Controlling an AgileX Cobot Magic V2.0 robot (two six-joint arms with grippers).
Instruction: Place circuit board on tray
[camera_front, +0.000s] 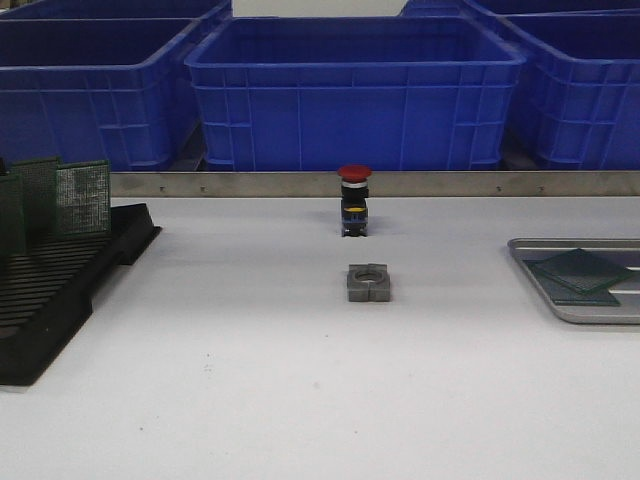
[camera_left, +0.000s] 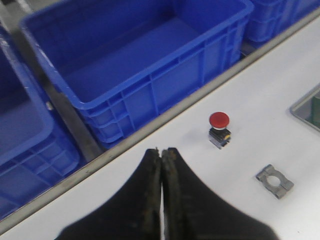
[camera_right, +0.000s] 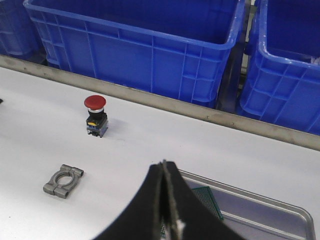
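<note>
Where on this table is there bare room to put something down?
The near half of the table is bare, from the rack across to the tray. Gaps also lie either side of the clamp and red button. The tray is partly covered with boards.

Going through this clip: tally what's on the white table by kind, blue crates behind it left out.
Black slotted rack: 1
Circuit boards standing in the rack: 3 visible, more may be cut off
Red push button: 1
Grey metal clamp block: 1
Tray: 1
Circuit boards on the tray: 2
Total: 9
</note>
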